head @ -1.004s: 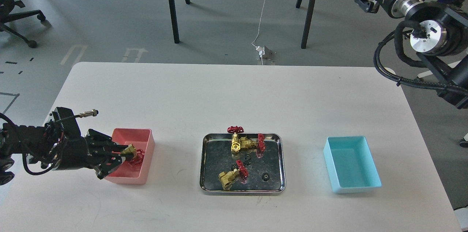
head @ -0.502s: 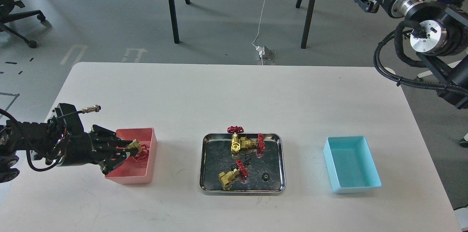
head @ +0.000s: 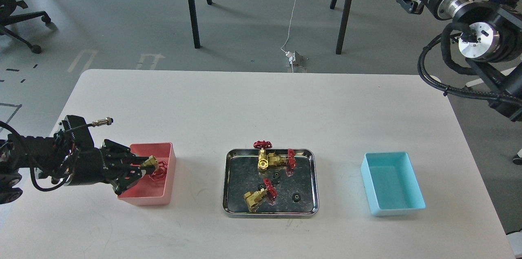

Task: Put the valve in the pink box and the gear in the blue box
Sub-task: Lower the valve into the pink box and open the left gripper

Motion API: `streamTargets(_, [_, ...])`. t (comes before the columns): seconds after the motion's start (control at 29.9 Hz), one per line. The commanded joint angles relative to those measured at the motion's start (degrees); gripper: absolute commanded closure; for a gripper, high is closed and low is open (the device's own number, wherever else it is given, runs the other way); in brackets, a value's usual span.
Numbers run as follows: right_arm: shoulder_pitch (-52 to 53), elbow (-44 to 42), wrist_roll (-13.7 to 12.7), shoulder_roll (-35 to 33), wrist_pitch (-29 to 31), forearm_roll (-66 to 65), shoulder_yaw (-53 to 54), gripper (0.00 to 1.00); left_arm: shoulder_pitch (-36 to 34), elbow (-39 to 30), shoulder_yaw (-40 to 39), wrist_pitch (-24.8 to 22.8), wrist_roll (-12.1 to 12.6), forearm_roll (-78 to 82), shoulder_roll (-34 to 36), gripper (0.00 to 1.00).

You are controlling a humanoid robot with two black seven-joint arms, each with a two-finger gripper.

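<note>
Over the pink box (head: 165, 157), left pincer (head: 140, 168) grips the valve (head: 154, 167) lengthwise left-right, handwheel pointing right.

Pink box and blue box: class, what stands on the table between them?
In the head view, a steel tray sits between the pink box and blue box, holding valves and small black gears.

No readable text, label, brand or number anywhere

A brass valve (head: 154, 167) with a red handwheel hangs over the pink box (head: 162, 196) near the bench's left edge. The cyan blue box (head: 412, 206) stands open near the right edge. A tiny black gear (head: 296, 198) lies between them.
</note>
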Motion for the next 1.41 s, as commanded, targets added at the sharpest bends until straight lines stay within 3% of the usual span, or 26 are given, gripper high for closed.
streamTargets(0.0, [-0.1, 0.0, 0.0, 0.0, 0.0, 0.0, -0.1, 0.00, -0.2, 0.0, 0.0, 0.0, 0.0, 0.1, -0.1, 0.96])
streamTargets(0.17, [-0.3, 0.0, 0.0, 0.0, 0.0, 0.0, -0.1, 0.00, -0.2, -0.1, 0.1, 0.0, 0.0, 0.3, 0.0, 1.00])
streamTargets(0.6, [-0.3, 0.0, 0.0, 0.0, 0.0, 0.0, 0.0, 0.00, -0.9, -0.8, 0.1, 0.0, 0.0, 0.3, 0.0, 0.98])
streamTargets(0.74, [-0.8, 0.0, 0.0, 0.0, 0.0, 0.0, 0.0, 0.00, -1.0, -0.8, 0.0, 0.0, 0.0, 0.3, -0.1, 0.88])
streamTargets(0.94, [-1.0, 0.1, 0.1, -0.1, 0.0, 0.0, 0.0, 0.00, -0.9, -0.4, 0.1, 0.0, 0.0, 0.3, -0.3, 0.65])
streamTargets(1.1, [-1.2, 0.0, 0.1, -0.1, 0.0, 0.0, 0.0, 0.00, -0.8, -0.4, 0.0, 0.0, 0.0, 0.3, -0.3, 0.56])
streamTargets(1.21, [-1.2, 0.0, 0.1, -0.3, 0.0, 0.0, 0.0, 0.00, -0.8, -0.5, -0.4, 0.0, 0.0, 0.3, -0.3, 0.43])
streamTargets(1.37, [-1.6, 0.1, 0.2, -0.4, 0.0, 0.0, 0.0, 0.00, -0.7, -0.6, -2.9, -0.2, 0.0, -0.3, -0.1, 0.36])
